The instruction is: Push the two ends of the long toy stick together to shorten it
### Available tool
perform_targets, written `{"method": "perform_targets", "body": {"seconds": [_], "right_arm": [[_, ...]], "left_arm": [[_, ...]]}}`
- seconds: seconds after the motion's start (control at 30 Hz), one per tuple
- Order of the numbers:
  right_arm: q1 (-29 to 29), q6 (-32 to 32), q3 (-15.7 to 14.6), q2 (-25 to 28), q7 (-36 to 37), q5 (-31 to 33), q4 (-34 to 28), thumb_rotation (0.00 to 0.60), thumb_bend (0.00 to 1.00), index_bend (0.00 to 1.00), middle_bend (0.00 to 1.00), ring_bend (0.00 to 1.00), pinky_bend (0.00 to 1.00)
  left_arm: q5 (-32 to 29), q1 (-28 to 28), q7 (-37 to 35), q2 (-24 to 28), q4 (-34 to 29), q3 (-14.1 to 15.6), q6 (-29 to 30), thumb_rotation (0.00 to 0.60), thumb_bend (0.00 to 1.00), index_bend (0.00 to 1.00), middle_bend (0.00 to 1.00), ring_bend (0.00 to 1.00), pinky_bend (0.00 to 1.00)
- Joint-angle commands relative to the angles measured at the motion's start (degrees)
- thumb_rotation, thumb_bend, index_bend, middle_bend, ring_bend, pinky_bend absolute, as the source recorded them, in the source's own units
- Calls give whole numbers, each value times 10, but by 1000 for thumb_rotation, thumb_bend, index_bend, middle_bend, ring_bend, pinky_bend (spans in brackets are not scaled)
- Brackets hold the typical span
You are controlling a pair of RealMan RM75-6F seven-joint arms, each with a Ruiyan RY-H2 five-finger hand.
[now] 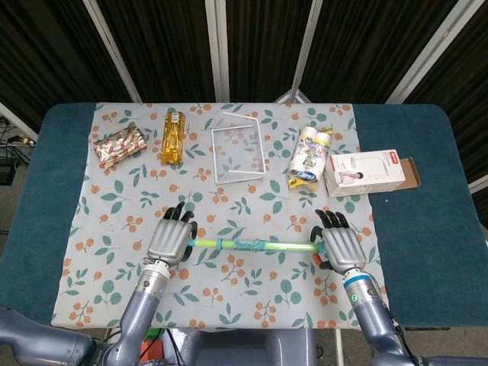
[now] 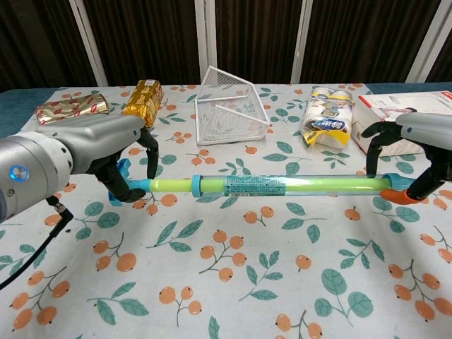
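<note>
The long toy stick (image 1: 255,245) (image 2: 282,186) is held level above the tablecloth, a clear tube with a yellow-green rod inside and a blue collar. My left hand (image 1: 171,241) (image 2: 106,157) grips its blue end cap, with only a short piece of rod showing between that hand and the collar. At the other side my right hand (image 1: 341,245) (image 2: 417,152) grips the blue end, and the rod's tip reaches almost to it.
Along the back stand a red wrapped box (image 1: 120,145), a gold pack (image 1: 173,138), a white wire basket (image 1: 239,152), a yellow-white bag (image 1: 309,156) and a white carton (image 1: 371,173). The leaf-print cloth (image 1: 221,297) covers the blue table.
</note>
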Motion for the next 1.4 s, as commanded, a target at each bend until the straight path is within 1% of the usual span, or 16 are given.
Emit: {"method": "perform_targets", "body": {"seconds": [0.03,0.1,0.13,0.17,0.2,0.23,0.27,0.33,0.37,0.47,0.63,0.87,1.07,1.2,1.3,1.4], "right_arm": [[0,0,-1,0,2,-1,0,600,402,668,97,0,0],[0,0,-2,1,4,-5,0,600,401,666,97,0,0],[-1,0,-3,2,4,-6,1,600,401,644,96,0,0],[-1,-2,-4,4,5,-6,1,600,401,584,96,0,0],[-1,-4,-4,6,8,-6,1,600,401,516,90,0,0],[-2,-7,-5,8,12,-8,1,600,401,357,63,0,0],[-2,-8,-5,10,15,-10,2,600,401,229,39,0,0],[-4,-10,-6,13,22,-15,3,600,401,50,2,0,0],[-5,-11,-7,14,26,-19,5,600,402,6,0,0,0],[-8,-11,-10,17,31,-28,9,600,401,0,0,0,0],[-10,-13,-14,23,32,-29,11,600,401,0,0,0,0],[-28,-11,-25,51,60,-49,18,600,402,0,0,0,0],[-63,-34,-54,119,129,-82,6,600,402,0,0,0,0],[-96,-36,-83,173,188,-150,9,600,402,0,0,0,0],[-131,-15,-105,201,243,-217,23,600,402,0,0,0,0],[-165,19,-124,216,282,-275,35,600,401,0,0,0,0]], "left_arm": [[1,0,-1,-5,2,-1,1,600,491,589,207,23,126],[2,-1,0,-7,2,0,1,600,490,584,203,23,126],[4,-1,1,-7,1,1,0,600,483,569,195,23,126],[5,-1,1,-6,1,2,0,600,461,540,180,23,126],[6,0,1,-5,-1,3,0,600,432,506,162,23,126],[5,1,1,-2,-4,4,-1,600,386,458,137,22,125],[5,1,1,1,-6,5,-2,600,339,410,114,20,123],[5,3,-2,6,-10,6,-4,600,275,337,85,16,117],[6,4,-4,9,-12,6,-5,600,259,312,78,14,114],[10,10,-15,20,-21,9,-7,600,235,250,63,13,110],[35,19,-30,39,-43,23,-9,600,233,243,60,11,110],[116,52,-76,97,-70,66,-5,600,233,243,63,11,110],[173,99,-135,205,-102,121,-5,600,233,250,86,11,110],[250,142,-200,279,-97,172,6,600,234,245,82,11,110],[311,184,-258,331,-80,216,24,600,229,172,47,3,87],[357,223,-322,370,-66,247,44,600,150,50,5,0,41]]}}
